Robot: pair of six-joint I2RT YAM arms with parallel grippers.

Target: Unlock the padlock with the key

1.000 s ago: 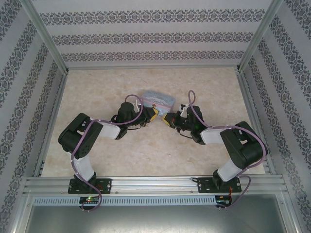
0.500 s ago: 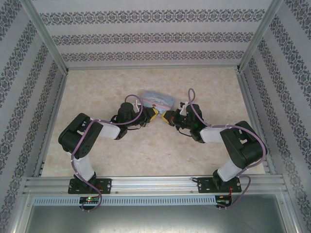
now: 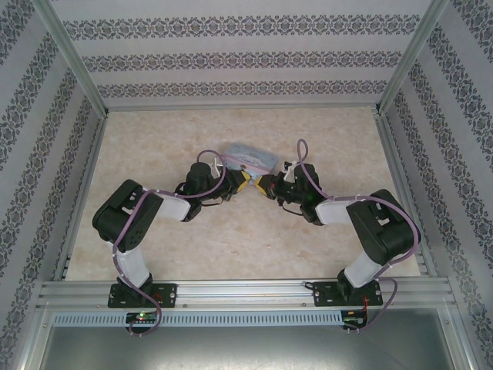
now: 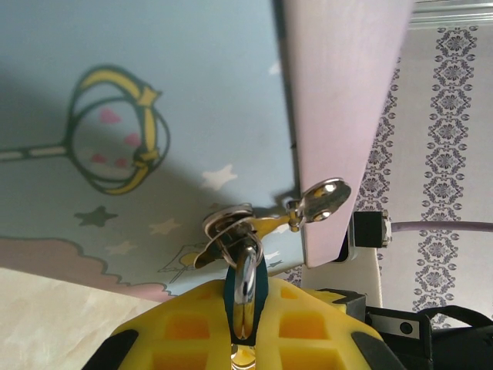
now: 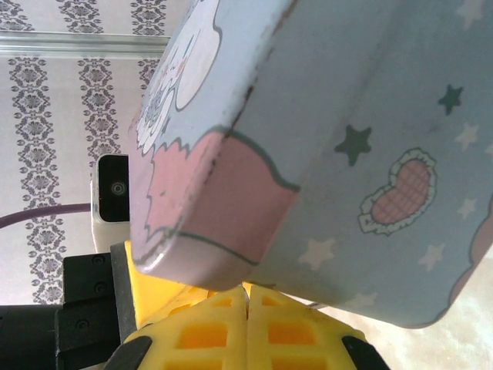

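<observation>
We see the left pincer point(image 4: 245, 312) clamped on the padlock point(image 4: 260, 282) at the tin point(image 4: 115, 92); the right pincer point(image 5: 246, 304) is nearly closed, and we cannot tell if it holds anything.

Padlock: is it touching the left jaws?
Touching. The left wrist view shows the padlock clamped between the closed left jaws, no gap.

The right pincer point(image 3: 263, 186) has edged closer to the left pincer point(image 3: 243, 183).

Looking down from above, behind arm bases, onto table point(image 3: 154, 139). Close-up from both wrists, facing each other across shared tin point(image 3: 250, 158).
</observation>
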